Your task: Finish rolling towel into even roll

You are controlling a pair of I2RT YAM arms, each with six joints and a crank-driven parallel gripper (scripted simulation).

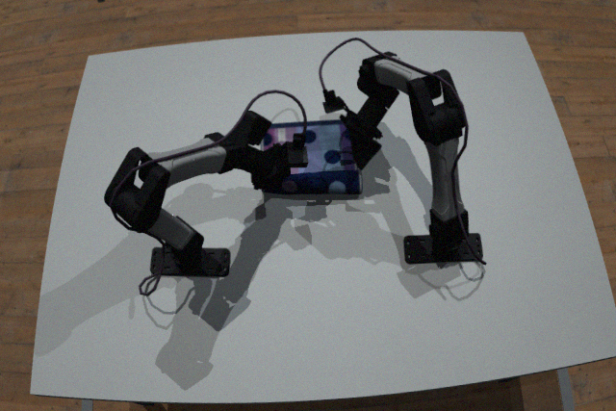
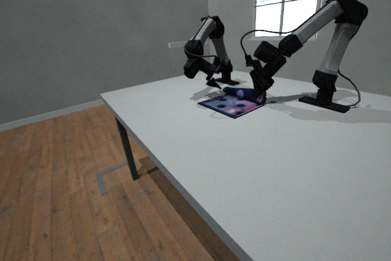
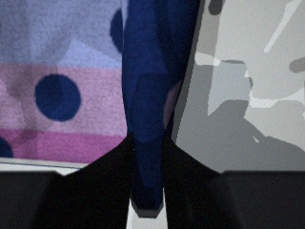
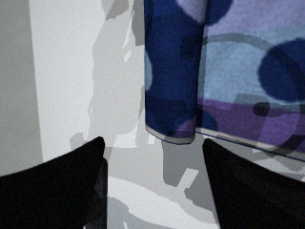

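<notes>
The towel's dark blue roll (image 1: 325,182) (image 2: 240,93) (image 3: 154,48) (image 4: 172,72) lies along the near edge of its flat part (image 1: 320,141) (image 2: 230,103) (image 3: 95,93) (image 4: 235,81), which shows pink, purple and light blue bands with dark dots. My left gripper (image 3: 148,134) (image 2: 259,93) is shut on the roll at its pink-banded end and squeezes it narrow there. My right gripper (image 4: 153,140) (image 2: 217,85) is open, just off the roll's other end, with nothing between its fingers. That end looks rounded in the right wrist view. In the top view the left arm hides the roll's left end.
Both arm bases (image 1: 216,262) (image 1: 418,249) stand on the white table (image 1: 308,337), on the roll's side of the towel. The flat part reaches away from them. Both grippers are close to the towel, one at each end. Arm shadows cross the towel and table.
</notes>
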